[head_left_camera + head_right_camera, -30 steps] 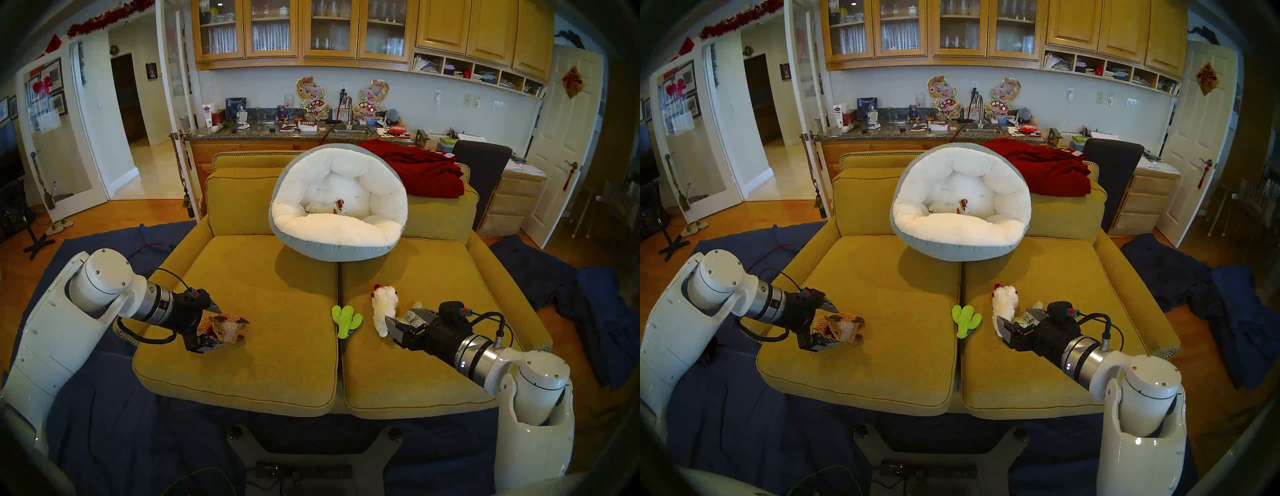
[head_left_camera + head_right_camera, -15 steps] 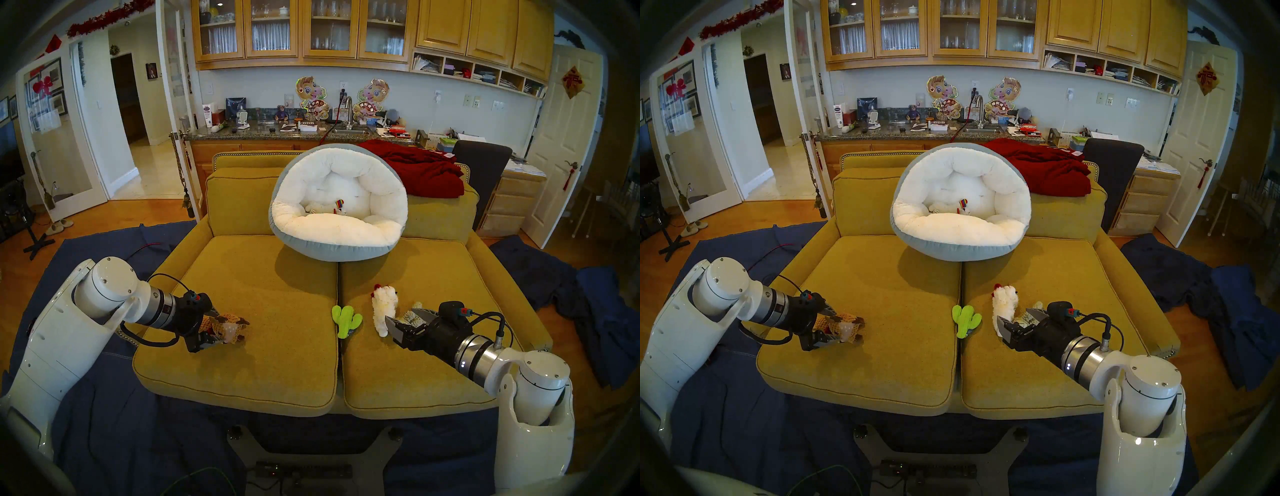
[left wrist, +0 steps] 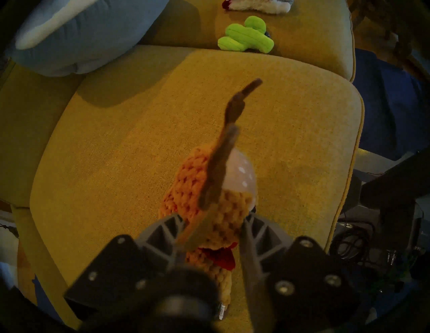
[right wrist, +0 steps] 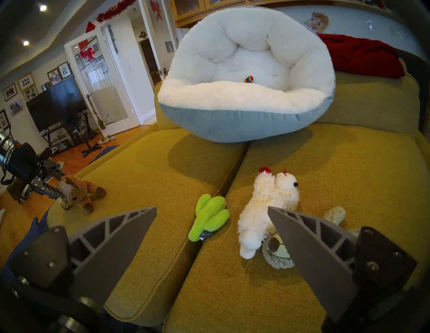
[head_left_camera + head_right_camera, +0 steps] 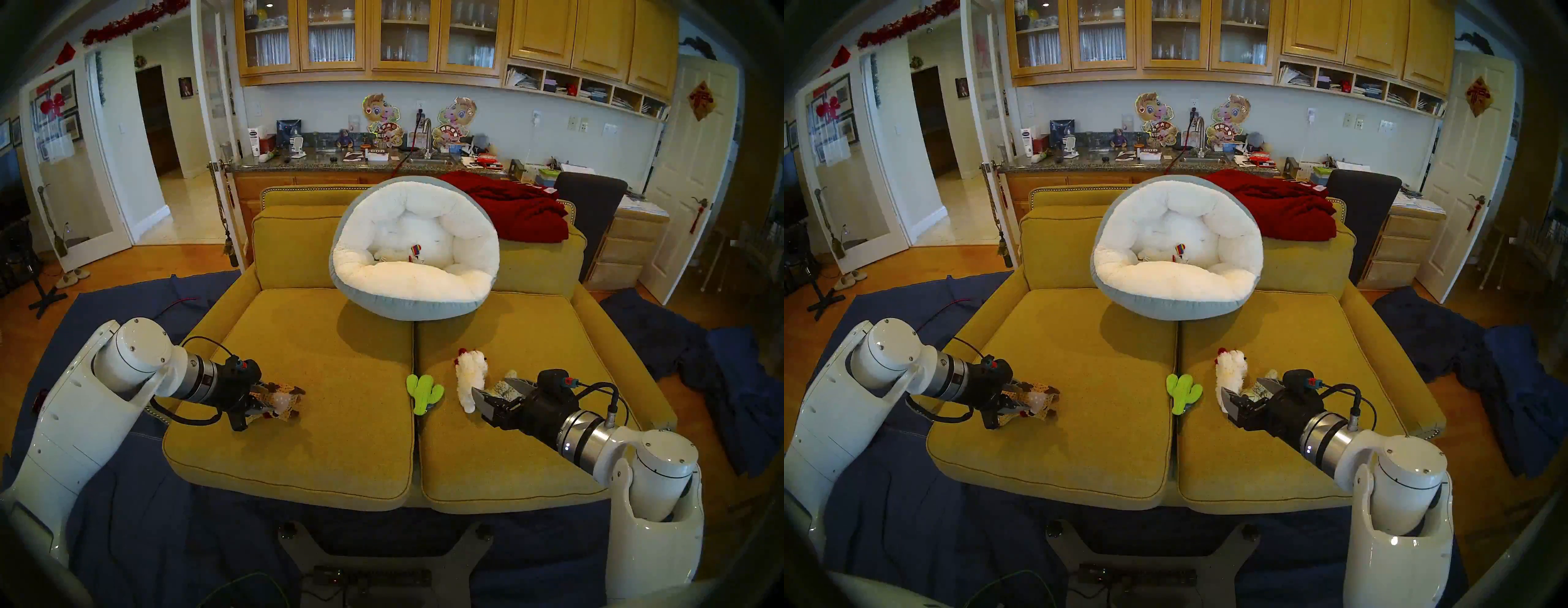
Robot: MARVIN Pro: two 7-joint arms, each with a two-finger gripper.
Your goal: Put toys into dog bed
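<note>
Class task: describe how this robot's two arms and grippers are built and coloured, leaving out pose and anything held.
Both arms have glossy white shells, a silver metal wrist ring and a black hand housing with a looping black cable. The left gripper and right gripper each carry two grey, pointed fingers with triangular cut-outs.

Knitted reindeer (image 5: 278, 401) on sofa, rainbow toy (image 5: 415, 252) in dog bed (image 5: 413, 254)

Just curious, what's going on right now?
Left gripper closed on brown knitted reindeer. Right gripper open. Round white dog bed path clear.
</note>
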